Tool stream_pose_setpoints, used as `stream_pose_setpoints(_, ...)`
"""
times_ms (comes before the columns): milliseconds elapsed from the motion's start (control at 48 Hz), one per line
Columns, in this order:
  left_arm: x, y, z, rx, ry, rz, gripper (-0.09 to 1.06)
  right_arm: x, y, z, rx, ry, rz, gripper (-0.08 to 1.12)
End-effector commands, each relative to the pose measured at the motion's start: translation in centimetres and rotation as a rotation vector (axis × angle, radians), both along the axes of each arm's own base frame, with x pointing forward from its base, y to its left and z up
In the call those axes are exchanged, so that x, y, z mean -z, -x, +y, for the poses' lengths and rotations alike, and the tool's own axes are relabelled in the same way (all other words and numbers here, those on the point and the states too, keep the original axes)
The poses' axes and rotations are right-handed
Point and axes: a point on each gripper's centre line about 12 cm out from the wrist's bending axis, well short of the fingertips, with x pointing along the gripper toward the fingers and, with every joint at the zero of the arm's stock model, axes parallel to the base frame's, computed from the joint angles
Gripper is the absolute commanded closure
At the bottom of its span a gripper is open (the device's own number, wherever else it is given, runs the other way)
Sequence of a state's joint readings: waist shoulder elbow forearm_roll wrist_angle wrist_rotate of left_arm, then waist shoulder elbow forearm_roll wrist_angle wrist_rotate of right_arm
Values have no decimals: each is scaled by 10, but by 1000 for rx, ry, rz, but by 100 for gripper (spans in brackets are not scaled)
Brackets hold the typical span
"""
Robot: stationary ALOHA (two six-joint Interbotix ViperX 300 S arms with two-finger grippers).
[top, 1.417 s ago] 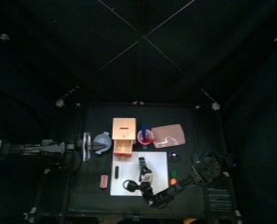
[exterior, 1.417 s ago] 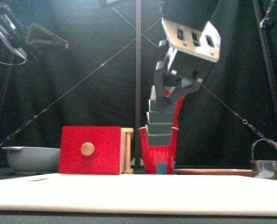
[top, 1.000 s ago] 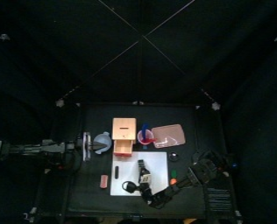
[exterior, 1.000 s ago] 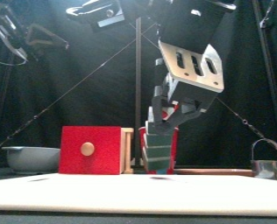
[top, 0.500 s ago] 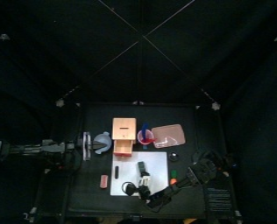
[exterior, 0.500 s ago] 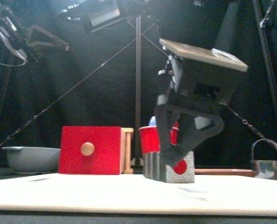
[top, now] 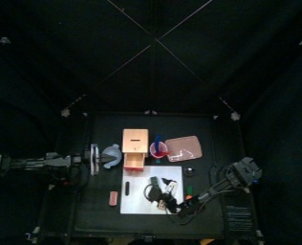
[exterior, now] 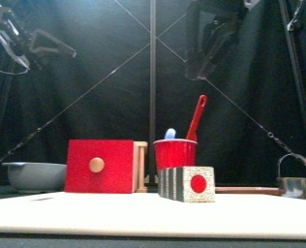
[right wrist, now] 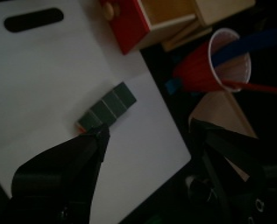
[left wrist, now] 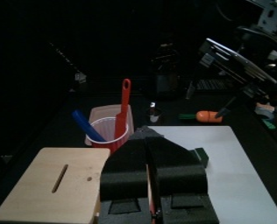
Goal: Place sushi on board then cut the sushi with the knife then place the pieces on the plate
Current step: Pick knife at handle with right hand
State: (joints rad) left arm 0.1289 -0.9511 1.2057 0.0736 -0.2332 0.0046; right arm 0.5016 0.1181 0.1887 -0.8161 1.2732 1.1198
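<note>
Sushi roll [exterior: 188, 183] on white board [exterior: 104, 215]

the wooden box [left wrist: 61, 182] is pale matt wood, its drawer front [exterior: 102, 167] smooth red paint; the red cup [exterior: 175, 153] looks glossy plastic; the white cutting board [exterior: 142, 215] smooth, matt.

This is a robot test lab, not a real kitchen. A small black table [top: 97, 215] stands in a booth of black curtains [top: 151, 57]. On it lies a white cutting board [exterior: 153, 215] with a toy sushi roll [exterior: 188, 183] on top. Behind the board are a wooden box [exterior: 102, 167] and a red cup [exterior: 175, 153]. The left arm [top: 41, 163] is left of the board and the right arm [top: 226, 186] reaches over it from the right.
</note>
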Motion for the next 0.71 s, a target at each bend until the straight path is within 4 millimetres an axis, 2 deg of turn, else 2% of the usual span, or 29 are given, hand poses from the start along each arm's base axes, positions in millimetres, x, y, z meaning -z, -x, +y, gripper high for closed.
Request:
stream_pose_setpoints(21,-6,-2,1,-2,-4,-18,80,-26,19,-12,-15,-150,-72,3)
stream_pose_setpoints(146,-6,-2,1,-3,-5,-18,81,-31,37,-26,-53,-245,-89,3)
stream_pose_setpoints(292,-8,-2,1,-4,-4,-23,81,-29,58,-51,-50,-269,7,3)
stream_pose_setpoints(479,-6,-2,1,-5,-1,-18,81,-36,66,-82,-129,-265,127,3)
stream_pose_setpoints(604,-5,-2,2,-7,9,-17,81,-49,72,-111,-187,-218,197,3)
stream_pose_setpoints(708,-3,-2,2,-13,24,-12,81,-52,82,-133,-178,-177,296,3)
